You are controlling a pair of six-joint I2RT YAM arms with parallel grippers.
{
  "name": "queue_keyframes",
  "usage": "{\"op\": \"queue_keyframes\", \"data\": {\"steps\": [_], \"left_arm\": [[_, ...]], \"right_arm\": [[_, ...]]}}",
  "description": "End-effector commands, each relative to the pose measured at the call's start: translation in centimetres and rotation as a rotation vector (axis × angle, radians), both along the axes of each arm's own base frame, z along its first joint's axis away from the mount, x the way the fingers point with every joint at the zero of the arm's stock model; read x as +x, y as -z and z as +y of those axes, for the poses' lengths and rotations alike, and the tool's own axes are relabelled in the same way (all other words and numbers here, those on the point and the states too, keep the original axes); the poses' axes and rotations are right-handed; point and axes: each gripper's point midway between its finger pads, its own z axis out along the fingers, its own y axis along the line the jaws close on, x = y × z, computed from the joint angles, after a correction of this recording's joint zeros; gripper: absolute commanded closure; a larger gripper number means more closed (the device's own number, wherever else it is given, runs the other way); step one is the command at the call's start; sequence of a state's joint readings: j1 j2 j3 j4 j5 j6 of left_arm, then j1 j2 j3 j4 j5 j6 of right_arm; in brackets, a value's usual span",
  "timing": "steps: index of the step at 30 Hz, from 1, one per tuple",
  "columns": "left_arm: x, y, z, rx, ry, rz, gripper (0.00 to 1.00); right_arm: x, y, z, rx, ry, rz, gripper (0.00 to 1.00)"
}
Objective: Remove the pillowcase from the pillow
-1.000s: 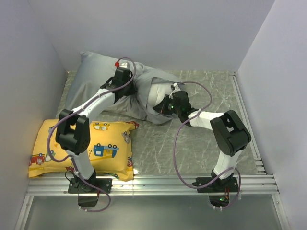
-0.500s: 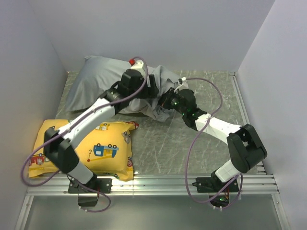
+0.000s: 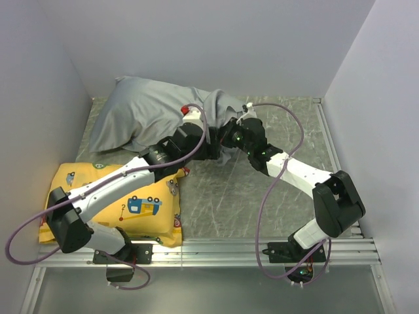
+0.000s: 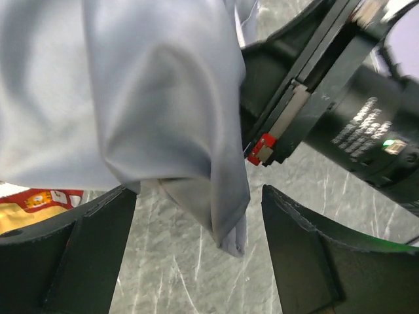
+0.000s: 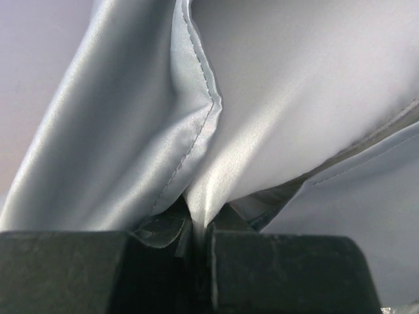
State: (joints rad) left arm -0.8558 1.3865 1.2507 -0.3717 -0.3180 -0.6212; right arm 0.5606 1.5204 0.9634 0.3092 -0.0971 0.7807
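Pillowcase mouth met by both grippers, just past the far right corner of the yellow cushion.
The grey cover is laid out on a long axis roughly parallel to the cushion's far edge. Its closed end lies beyond the cushion's far left corner and its open mouth is pointed right. The left gripper is spread wide with nothing clamped; a hanging fold of the cover is draped between its jaws, so it is judged the nearer to loose cloth. The right gripper is pinched tight on a paler fold emerging from under the hem. That fold is taken to be the pillow, though this cannot be settled. The bulk is thus placed leftward of both grippers, and any pull is best directed along that axis.
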Motion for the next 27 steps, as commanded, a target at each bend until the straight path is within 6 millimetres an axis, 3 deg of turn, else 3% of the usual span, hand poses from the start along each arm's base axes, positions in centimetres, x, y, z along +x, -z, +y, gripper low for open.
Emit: {"op": "queue_keyframes", "data": {"steps": [1,2,5,6,7,11,16,24,27], "left_arm": [[0.9,0.8,0.1,0.005,-0.084,0.000,0.18],[1.3,1.2,0.8,0.023,-0.129,-0.005,0.19],[1.6,2.2,1.3,0.055,-0.157,0.007,0.40],[1.5,2.7,1.1,0.066,-0.153,0.021,0.50],[1.4,2.9,1.1,0.070,-0.148,0.030,0.66],[0.6,5.0,1.7,0.096,-0.143,0.072,0.97],[-0.6,6.9,3.4,0.100,-0.143,0.123,1.00],[-2.4,9.9,5.9,0.135,-0.135,0.204,1.00],[-1.5,10.6,6.8,0.069,-0.138,0.241,1.00]], "right_arm": [[0.5,-10.2,0.4,0.130,0.009,-0.232,1.00],[0.5,-10.5,0.3,0.127,0.006,-0.238,1.00],[0.6,-10.6,0.0,0.103,0.021,-0.234,1.00],[0.7,-10.8,-0.1,0.097,0.024,-0.240,1.00],[0.9,-11.0,-0.2,0.080,0.029,-0.244,1.00],[1.4,-11.4,-0.4,0.045,0.038,-0.249,1.00],[3.0,-11.0,-1.9,0.009,0.066,-0.226,1.00],[5.9,-11.2,-6.4,-0.016,0.121,-0.196,1.00],[5.0,-10.7,-7.0,-0.014,0.101,-0.193,1.00]]}}
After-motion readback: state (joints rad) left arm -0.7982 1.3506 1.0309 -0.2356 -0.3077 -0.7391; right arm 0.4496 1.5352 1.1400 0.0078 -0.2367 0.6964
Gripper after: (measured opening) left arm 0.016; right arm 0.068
